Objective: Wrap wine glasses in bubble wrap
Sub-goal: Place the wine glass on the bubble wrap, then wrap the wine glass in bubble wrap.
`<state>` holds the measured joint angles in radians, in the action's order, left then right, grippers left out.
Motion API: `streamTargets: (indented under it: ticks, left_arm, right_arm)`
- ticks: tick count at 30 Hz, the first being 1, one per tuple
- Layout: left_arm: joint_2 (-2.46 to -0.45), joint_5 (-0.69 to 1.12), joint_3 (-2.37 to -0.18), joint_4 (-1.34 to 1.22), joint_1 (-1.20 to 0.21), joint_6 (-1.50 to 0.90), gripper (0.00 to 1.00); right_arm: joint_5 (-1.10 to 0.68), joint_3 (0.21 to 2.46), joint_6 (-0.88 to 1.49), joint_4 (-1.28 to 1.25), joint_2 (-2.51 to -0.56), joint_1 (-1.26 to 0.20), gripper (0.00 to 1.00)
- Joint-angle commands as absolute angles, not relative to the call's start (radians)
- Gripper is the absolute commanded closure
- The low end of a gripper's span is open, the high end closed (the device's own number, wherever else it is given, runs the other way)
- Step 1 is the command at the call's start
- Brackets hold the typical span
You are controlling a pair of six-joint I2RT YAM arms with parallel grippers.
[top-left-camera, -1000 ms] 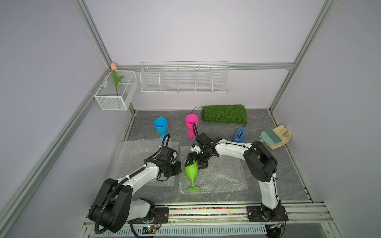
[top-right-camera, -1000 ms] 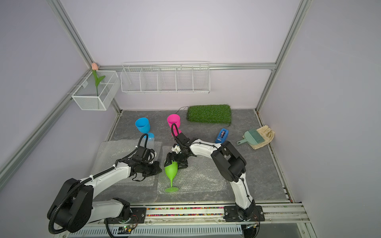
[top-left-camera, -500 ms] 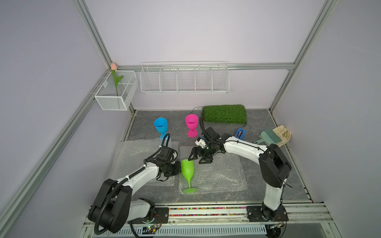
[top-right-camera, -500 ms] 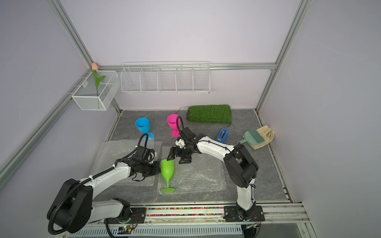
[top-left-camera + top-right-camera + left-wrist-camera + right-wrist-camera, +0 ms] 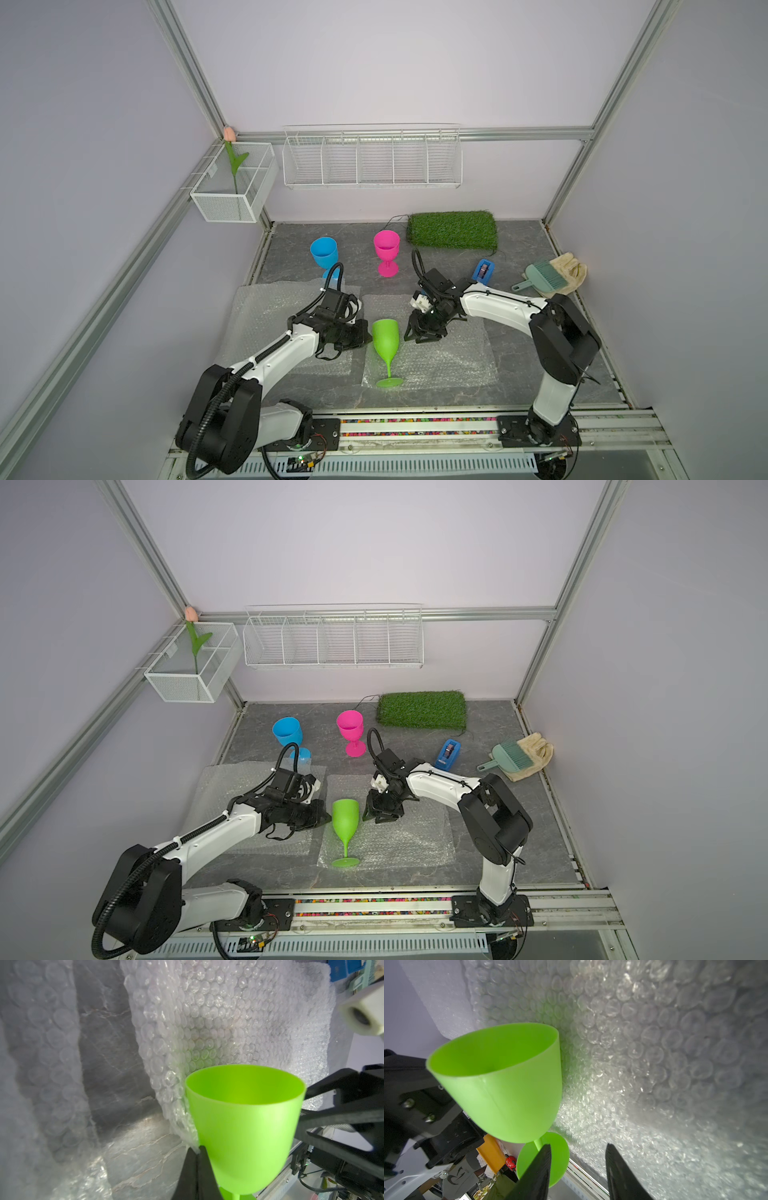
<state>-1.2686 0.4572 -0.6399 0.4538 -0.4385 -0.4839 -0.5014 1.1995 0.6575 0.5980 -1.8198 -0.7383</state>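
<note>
Goblet (image 5: 385,338), lime green, stands upright on the bubble wrap (image 5: 449,361) in both top views, between the two claws; the right claw (image 5: 424,336) has let it go and drawn just aside, the left claw (image 5: 365,335) sits close on its other side. Left wrist view: jaws pinched shut on the sheet's edge, goblet just beside them. Right wrist view: jaws apart and empty, goblet's foot just past one fingertip (image 5: 542,1163). Placing looks done; rolling the sheet seems next
</note>
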Motion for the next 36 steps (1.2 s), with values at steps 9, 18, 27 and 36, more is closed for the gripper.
streamTargets:
  ticks: [9,18,27,36]
  left_arm:
    - [-1.303,0.505,-0.755,0.459,-0.531,-0.473,1.0]
    - [-1.381,0.5,-0.816,0.413,-0.612,-0.524,1.0]
    - [-1.504,0.472,-0.925,0.393,-0.721,-0.556,1.0]
    - [-1.616,0.481,-0.997,0.377,-0.779,-0.564,1.0]
  right_arm:
    - [-0.475,1.145,0.65,0.562,-1.835,-0.739,0.62]
    - [-0.447,1.094,0.653,0.531,-1.839,-0.729,0.65]
    - [-0.442,1.049,0.645,0.501,-1.833,-0.707,0.68]
    - [-0.424,0.953,0.659,0.454,-1.741,-0.63,0.69]
